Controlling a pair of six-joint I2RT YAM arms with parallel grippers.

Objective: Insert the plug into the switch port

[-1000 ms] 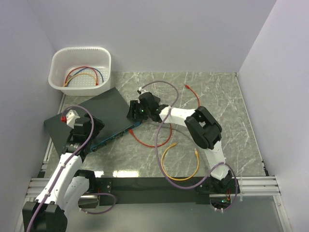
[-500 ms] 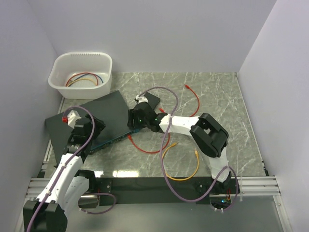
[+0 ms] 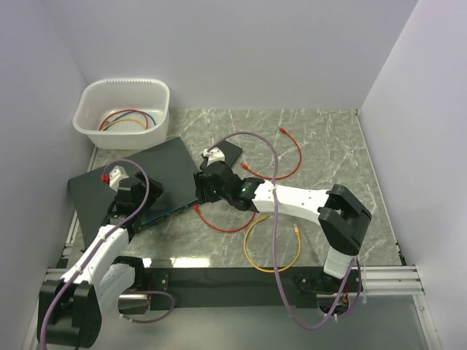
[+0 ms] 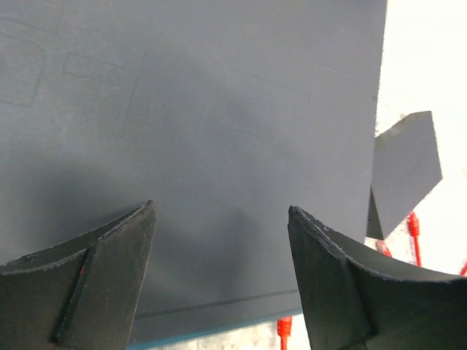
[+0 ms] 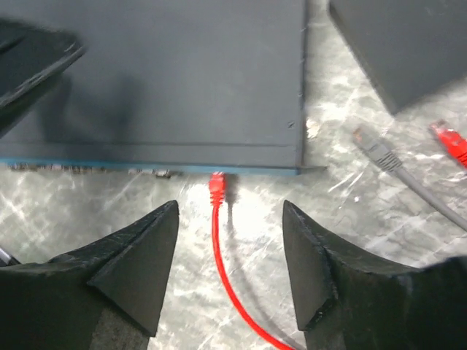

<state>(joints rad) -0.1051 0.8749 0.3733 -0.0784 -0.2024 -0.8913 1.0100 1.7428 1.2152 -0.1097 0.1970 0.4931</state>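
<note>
The black switch (image 3: 135, 175) lies at the left, its teal front face (image 3: 171, 208) turned toward the near right. The red plug (image 3: 198, 208) ends a thin red cable (image 3: 230, 228). In the right wrist view the plug (image 5: 217, 185) has its tip against the teal face (image 5: 109, 162), at a port near the right end; I cannot tell how deep it sits. My right gripper (image 5: 230, 209) is open and empty, with the cable (image 5: 219, 255) between its fingers (image 5: 139, 255). My left gripper (image 4: 220, 211) is open over the switch's top (image 4: 219, 109), and the plug (image 4: 284, 328) shows below it.
A small black box (image 3: 226, 151) lies behind the right gripper. A grey cable's plug (image 5: 368, 144) and a second red plug (image 5: 449, 140) lie to the right of the switch. An orange-yellow cable (image 3: 273, 251) loops near the front. A white basket (image 3: 120, 109) holding cables stands at the back left.
The right arm has stretched out, its elbow swinging right, and its gripper has shifted toward the near side. The red plug has stayed at the same place on the switch's front. The left gripper has shifted slightly.
</note>
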